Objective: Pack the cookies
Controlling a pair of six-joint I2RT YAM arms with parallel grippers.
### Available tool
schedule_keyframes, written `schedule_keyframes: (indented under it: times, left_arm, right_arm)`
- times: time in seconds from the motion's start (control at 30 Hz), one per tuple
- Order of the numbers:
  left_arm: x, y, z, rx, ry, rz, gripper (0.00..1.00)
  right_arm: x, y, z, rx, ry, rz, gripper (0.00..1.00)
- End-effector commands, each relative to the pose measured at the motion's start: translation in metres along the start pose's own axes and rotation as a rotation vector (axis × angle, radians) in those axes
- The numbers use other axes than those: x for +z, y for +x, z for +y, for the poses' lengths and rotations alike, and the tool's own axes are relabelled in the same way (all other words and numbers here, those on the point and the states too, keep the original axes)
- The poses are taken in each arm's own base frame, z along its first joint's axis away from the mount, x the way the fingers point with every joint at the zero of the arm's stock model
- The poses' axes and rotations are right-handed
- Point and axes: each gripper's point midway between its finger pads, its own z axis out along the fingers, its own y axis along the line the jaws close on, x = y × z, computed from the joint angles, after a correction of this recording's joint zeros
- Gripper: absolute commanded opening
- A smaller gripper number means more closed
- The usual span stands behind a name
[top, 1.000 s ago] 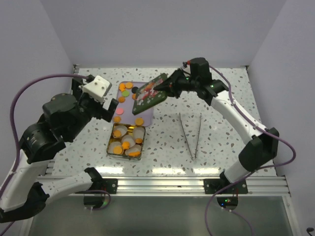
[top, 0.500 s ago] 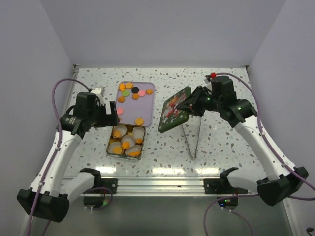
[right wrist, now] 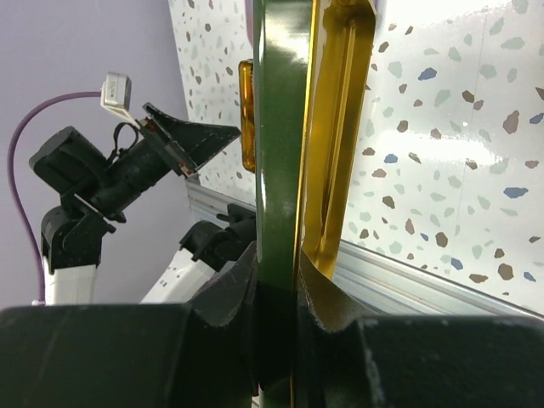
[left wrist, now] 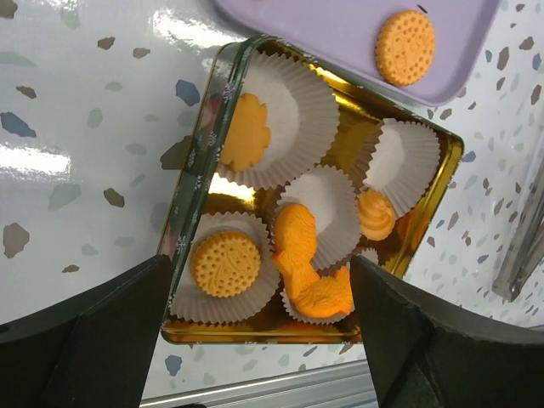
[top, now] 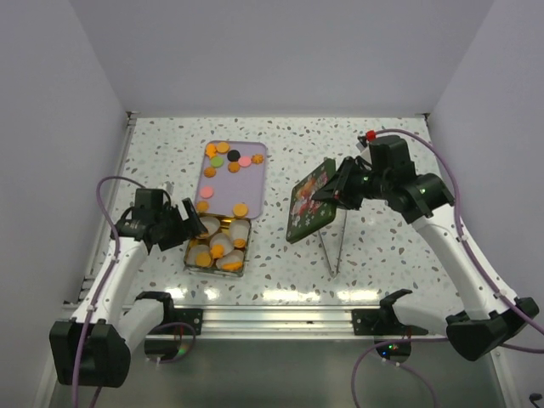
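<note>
Cookies [left wrist: 225,263] sit in paper cups [left wrist: 297,89] in the tin [left wrist: 200,170] at the left front of the table [top: 382,144]. More lie on the purple tray [top: 255,174] just behind it. In the last second the right claw [right wrist: 276,297], clamped on the edge of the lid [top: 308,200], has swung it off the tray to the tin's right, tilted over the tongs [top: 330,246]. The left claw [left wrist: 259,259], wide and empty, has dropped low over the tin. Lidding looks close, yet the tray cookies remain unpacked.
</note>
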Motion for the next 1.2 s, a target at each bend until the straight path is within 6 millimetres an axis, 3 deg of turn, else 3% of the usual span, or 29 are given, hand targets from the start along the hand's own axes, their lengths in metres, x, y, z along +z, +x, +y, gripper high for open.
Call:
schedule_keyframes:
  times: [0.0, 0.2, 0.33, 0.53, 0.63, 0.77, 0.9, 1.1, 1.17]
  left_arm:
    - [0.010, -0.009, 0.005, -0.051, -0.013, -0.050, 0.90]
    - [0.020, -0.009, 0.021, -0.116, -0.100, -0.026, 0.87]
    - [0.024, -0.011, 0.018, -0.166, -0.104, -0.016, 0.86]
    - [0.041, 0.005, 0.011, -0.220, -0.054, 0.045, 0.84]
    - [0.043, 0.012, -0.010, -0.235, -0.002, 0.038, 0.83]
    - [0.050, 0.038, -0.052, -0.209, 0.063, 0.099, 0.84]
    - [0.053, 0.039, -0.081, -0.190, 0.103, 0.082, 0.84]
    - [0.051, 0.028, -0.125, -0.141, 0.186, 0.065, 0.84]
    - [0.046, 0.027, -0.136, -0.133, 0.235, 0.060, 0.84]
  right_arm:
    - [-0.005, 0.002, 0.010, -0.043, -0.040, 0.022, 0.00]
    - [0.000, -0.001, 0.015, -0.081, -0.052, 0.046, 0.00]
    - [0.004, 0.000, 0.017, -0.092, -0.067, 0.072, 0.00]
    - [0.007, -0.002, 0.017, -0.112, -0.077, 0.083, 0.00]
    - [0.006, -0.004, 0.014, -0.124, -0.073, 0.081, 0.00]
    - [0.004, -0.006, 0.007, -0.125, -0.061, 0.073, 0.00]
    - [0.001, -0.007, -0.004, -0.104, -0.063, 0.063, 0.00]
    - [0.012, 0.001, -0.020, -0.067, -0.098, 0.069, 0.00]
    - [0.012, -0.001, 0.000, -0.062, -0.227, 0.042, 0.00]
